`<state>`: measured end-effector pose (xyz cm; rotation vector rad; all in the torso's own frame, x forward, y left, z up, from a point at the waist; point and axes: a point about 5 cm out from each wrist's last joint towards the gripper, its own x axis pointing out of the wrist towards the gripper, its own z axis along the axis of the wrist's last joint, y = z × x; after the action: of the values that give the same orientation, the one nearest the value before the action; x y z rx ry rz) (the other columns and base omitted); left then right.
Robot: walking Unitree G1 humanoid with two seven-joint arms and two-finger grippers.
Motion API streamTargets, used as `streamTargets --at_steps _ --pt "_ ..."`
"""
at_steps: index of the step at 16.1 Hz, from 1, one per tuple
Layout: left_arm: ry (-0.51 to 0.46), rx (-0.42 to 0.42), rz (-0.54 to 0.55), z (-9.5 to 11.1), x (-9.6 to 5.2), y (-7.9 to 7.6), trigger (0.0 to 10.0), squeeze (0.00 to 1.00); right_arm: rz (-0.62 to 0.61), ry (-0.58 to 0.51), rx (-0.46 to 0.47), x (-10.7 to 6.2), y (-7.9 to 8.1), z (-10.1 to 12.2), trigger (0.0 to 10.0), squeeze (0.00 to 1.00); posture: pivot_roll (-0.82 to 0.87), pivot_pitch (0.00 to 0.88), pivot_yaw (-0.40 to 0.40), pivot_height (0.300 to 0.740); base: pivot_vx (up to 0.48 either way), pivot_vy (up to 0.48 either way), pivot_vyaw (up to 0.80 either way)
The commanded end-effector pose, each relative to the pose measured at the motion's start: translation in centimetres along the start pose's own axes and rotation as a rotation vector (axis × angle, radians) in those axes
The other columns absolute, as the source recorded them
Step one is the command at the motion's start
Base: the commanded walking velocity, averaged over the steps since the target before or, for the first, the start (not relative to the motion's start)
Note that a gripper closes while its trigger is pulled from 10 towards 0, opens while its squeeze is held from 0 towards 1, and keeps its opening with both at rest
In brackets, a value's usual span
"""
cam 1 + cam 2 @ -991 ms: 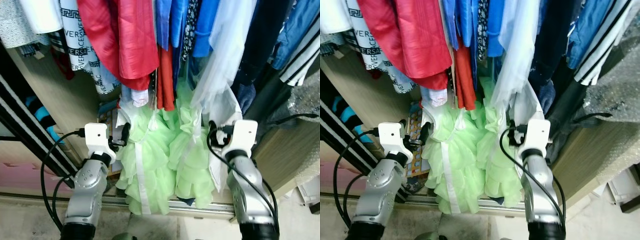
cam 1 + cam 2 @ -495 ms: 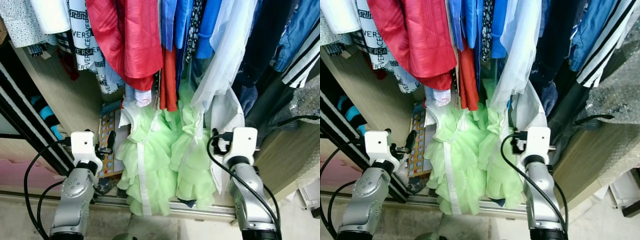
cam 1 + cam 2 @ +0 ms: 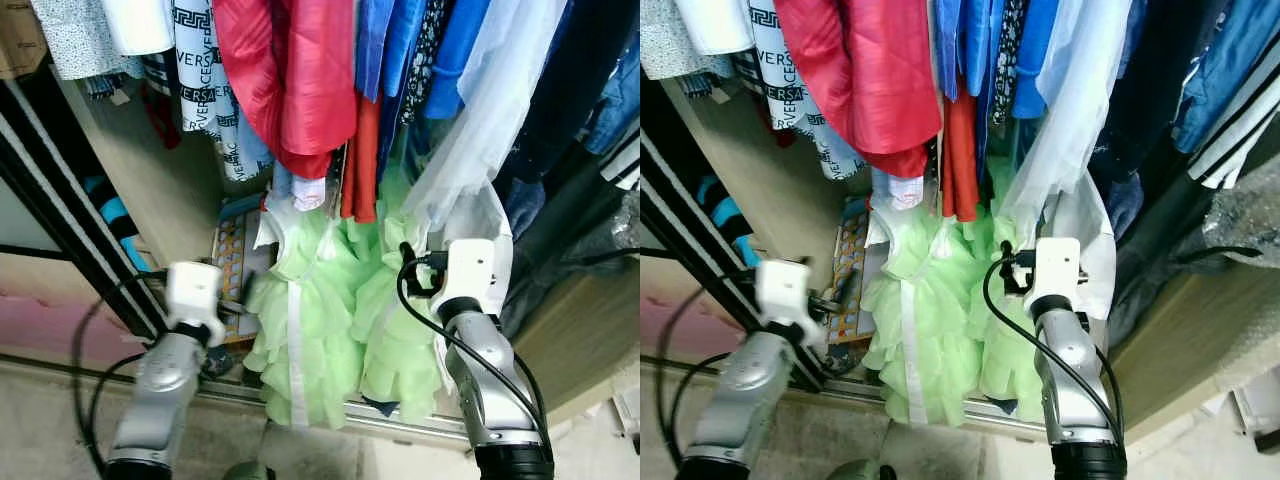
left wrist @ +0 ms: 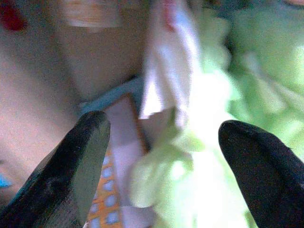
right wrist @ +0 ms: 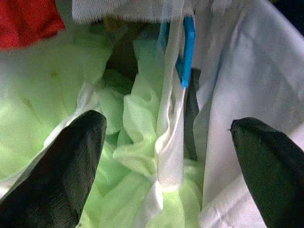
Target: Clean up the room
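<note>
Grippers reach into the wardrobe: left gripper (image 4: pixel 161 161) and right gripper (image 5: pixel 166 161) both spread, empty, flanking the green dress (image 3: pixel 320 330) hanging above the bottom rail (image 3: pixel 400 420). Next, probably grasping it.

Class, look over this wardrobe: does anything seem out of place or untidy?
Yes. The ruffled light-green dress spills out at the bottom over the sliding-door track, and a patterned board stands wedged beside it against the wardrobe's side wall.
</note>
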<state>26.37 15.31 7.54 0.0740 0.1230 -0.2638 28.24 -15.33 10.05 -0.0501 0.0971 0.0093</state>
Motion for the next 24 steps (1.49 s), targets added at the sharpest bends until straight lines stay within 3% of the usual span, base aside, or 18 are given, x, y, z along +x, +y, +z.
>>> streamTargets --at_steps 1,3,7,10,14,16,18,21,24 --pt "0.011 0.029 -0.017 0.0 0.0 -0.1 10.0 0.0 0.011 -0.009 -0.003 0.2 0.2 0.2 10.0 0.0 0.04 0.0 0.032 0.74 0.0 0.0 0.0" --pt "-0.032 0.057 0.027 0.6 0.1 0.3 10.0 0.0 -0.012 -0.03 0.0 0.4 0.1 0.6 10.0 0.0 0.01 0.0 0.06 0.74 0.0 0.0 0.0" --pt "-0.077 -0.049 0.274 1.0 -0.8 3.1 10.0 0.0 -0.069 -0.078 -0.052 0.0 -0.9 1.6 10.0 0.0 0.01 0.0 0.04 0.74 0.0 0.0 0.0" --pt "-0.101 -0.015 0.173 1.4 -0.8 2.1 10.0 0.0 -0.095 -0.086 -0.066 0.0 -1.7 1.6 10.0 0.0 0.01 0.0 0.027 0.74 0.0 0.0 0.0" --pt "-0.102 -0.009 0.159 1.2 -0.5 1.8 10.0 0.0 -0.131 -0.083 -0.057 -0.6 -1.8 1.2 10.0 0.0 -0.01 0.0 0.056 0.74 0.0 0.0 0.0" --pt "-0.085 -0.037 0.141 0.9 0.1 1.4 10.0 0.0 -0.13 -0.099 -0.045 -0.6 -1.3 1.3 10.0 0.0 -0.05 0.0 0.083 0.74 0.0 0.0 0.0" --pt "-0.094 -0.052 0.09 1.2 1.1 0.5 10.0 0.0 -0.162 -0.127 -0.054 -0.2 -1.8 2.0 10.0 0.0 -0.06 0.0 0.105 0.74 0.0 0.0 0.0" --pt "-0.112 -0.117 0.095 1.4 1.1 0.7 10.0 0.0 -0.136 -0.118 -0.071 -0.1 -1.8 1.8 10.0 0.0 -0.04 0.0 0.08 0.74 0.0 0.0 0.27" --pt "-0.106 -0.125 0.119 1.3 1.0 0.9 10.0 0.0 -0.088 -0.098 -0.076 -0.2 -0.8 1.3 10.0 0.0 -0.02 0.0 0.06 0.74 0.0 0.0 0.8"
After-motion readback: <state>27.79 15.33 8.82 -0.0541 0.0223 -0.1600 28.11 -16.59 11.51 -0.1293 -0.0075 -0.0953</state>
